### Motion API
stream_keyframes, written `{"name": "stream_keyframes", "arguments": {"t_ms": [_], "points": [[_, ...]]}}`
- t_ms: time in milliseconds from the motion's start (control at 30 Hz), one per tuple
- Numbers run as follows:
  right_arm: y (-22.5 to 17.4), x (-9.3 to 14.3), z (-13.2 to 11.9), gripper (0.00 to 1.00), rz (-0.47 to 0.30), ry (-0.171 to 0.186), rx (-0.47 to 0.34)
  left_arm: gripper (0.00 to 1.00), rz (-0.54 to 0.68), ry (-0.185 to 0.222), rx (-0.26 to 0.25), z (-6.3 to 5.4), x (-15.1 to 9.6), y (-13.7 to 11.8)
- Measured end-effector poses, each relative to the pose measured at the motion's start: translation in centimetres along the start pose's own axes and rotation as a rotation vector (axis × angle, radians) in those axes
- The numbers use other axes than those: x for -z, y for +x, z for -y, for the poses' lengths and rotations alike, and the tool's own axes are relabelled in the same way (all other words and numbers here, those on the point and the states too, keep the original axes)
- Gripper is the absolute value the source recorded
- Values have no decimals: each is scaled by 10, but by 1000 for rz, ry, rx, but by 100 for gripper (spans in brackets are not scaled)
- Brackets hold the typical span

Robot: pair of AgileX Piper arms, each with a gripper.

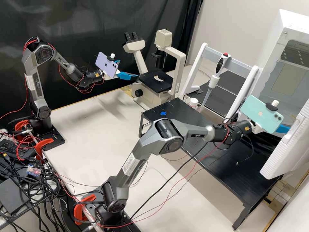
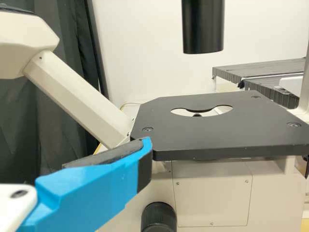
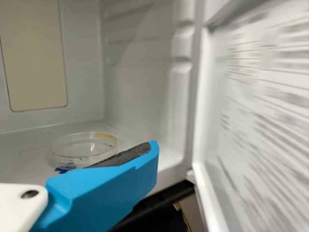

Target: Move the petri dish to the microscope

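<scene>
In the high view my left gripper (image 1: 128,69) stands open beside the microscope (image 1: 145,95), near its black stage (image 1: 151,80). The left wrist view has one finger of this gripper (image 2: 143,149) in front of the stage (image 2: 217,137), which has a crescent-shaped opening. My right gripper (image 1: 283,129) is at the white incubator's doorway, partly behind the green phone. Seen from the right wrist, the clear petri dish (image 3: 83,149) lies flat on the incubator floor, its near edge partly behind a finger of the open gripper (image 3: 150,149). Nothing touches that finger's dark pad.
The incubator door (image 1: 286,145) stands open at the right. A low black table (image 1: 222,154) with a blue cross mark (image 1: 163,113) stands between microscope and incubator. Behind it are a pipette (image 1: 213,82) in a white-framed stand (image 1: 239,58) and a small white-capped bottle (image 1: 193,102).
</scene>
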Motion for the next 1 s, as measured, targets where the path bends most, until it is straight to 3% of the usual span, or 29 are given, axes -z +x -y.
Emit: {"name": "stream_keyframes", "arguments": {"t_ms": [200,400,633,1000], "points": [[37,-1,14,100,24,-33,69,100,0,0,0,0,0,0],[60,-10,26,100,65,-52,80,100,0,0,0,0,0,0],[73,-20,35,100,72,-29,65,100,0,0,0,0,0,0],[83,-18,41,100,84,-34,52,100,0,0,0,0,0,0]]}}
